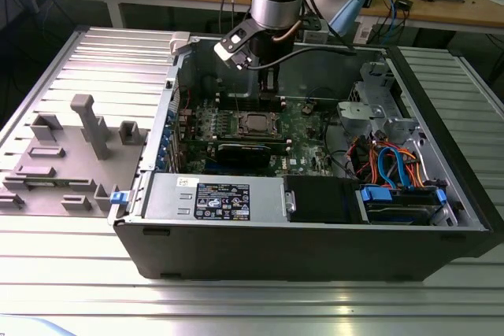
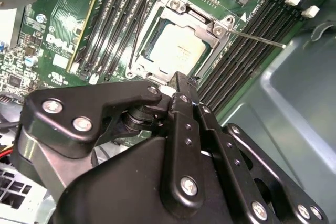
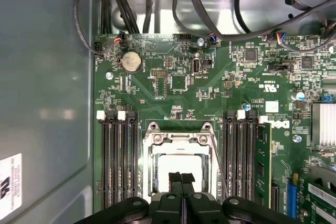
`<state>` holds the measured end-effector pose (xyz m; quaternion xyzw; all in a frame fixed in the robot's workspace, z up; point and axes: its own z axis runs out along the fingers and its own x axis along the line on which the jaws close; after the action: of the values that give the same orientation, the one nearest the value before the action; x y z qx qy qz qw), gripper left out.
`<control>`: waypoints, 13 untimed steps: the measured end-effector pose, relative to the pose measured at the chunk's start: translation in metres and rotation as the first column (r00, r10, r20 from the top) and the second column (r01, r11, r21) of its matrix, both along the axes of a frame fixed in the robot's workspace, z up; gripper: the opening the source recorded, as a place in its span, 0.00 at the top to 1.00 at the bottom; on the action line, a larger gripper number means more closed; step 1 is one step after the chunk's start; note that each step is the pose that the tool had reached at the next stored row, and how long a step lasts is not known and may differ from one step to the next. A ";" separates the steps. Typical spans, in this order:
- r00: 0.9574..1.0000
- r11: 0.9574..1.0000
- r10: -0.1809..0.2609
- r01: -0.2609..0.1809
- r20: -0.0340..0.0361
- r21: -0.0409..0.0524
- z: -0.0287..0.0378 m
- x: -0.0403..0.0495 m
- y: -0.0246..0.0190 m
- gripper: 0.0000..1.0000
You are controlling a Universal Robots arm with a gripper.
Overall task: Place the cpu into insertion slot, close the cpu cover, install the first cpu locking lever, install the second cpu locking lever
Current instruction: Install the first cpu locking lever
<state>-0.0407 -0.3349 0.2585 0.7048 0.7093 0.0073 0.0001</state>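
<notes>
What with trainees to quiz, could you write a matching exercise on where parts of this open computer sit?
1. small square silver-grey cpu chip
2. round silver coin battery
3. black metal claw
4. grey plastic fixture tray

A. shut, over the chip
B. outside the dark computer case, exterior view's left
C. within the silvery square socket frame
D. at the green circuit board's edge

Pairs: 1-C; 2-D; 3-A; 4-B

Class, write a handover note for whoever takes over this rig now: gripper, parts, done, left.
Gripper: shut, nothing seen in it, over the slot.
Cpu: seated in the slot.
Cover: down over the cpu.
Done: cpu placed, cover closed.
Left: levers. One lever rod juts free of the slot, apparently unlatched; the other I cannot judge.
</notes>
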 end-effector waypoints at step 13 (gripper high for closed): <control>1.000 1.000 0.000 0.000 0.000 0.000 0.0112 0.0000 0.0000 0.89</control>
<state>-0.0407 -0.3348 0.2697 0.7048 0.7093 0.0072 0.0000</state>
